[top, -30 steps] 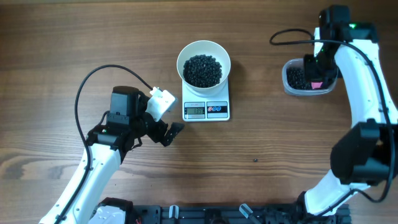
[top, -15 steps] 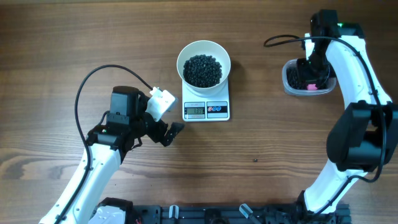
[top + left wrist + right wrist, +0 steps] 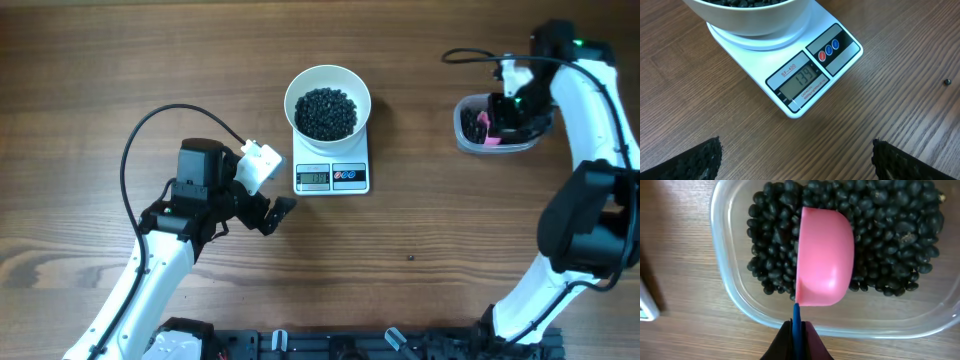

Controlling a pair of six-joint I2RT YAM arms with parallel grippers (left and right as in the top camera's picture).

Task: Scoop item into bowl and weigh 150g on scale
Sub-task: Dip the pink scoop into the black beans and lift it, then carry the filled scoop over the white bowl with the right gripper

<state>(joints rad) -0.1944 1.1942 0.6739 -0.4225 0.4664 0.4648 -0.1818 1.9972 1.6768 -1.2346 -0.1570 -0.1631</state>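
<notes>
one white bowl point(image 3: 327, 107) sits on one white scale point(image 3: 332, 175), toward its 12 o'clock end, and holds a dark heap of black beans point(image 3: 325, 112). the scale's one display point(image 3: 799, 80) reads 139; beside it are three round buttons point(image 3: 829, 49), one red and two blue. one clear tub point(image 3: 470, 135) stands well apart at 3 o'clock of the bowl, with more beans and one pink scoop point(image 3: 825, 262) over them. one stray bean point(image 3: 410, 257) lies on the bench point(image 3: 100, 60) at about 4 o'clock from the scale.

two arms. the left one rises from the 7 o'clock edge and points toward 1 o'clock; the left end effector point(image 3: 800, 167) is released, fingers spread wide, empty, near the scale at its 8 o'clock. the right arm climbs from the 5 o'clock edge to 2 o'clock and bends over the tub; the right end effector point(image 3: 796, 342) is clenched on the scoop's thin blue handle point(image 3: 797, 317).
</notes>
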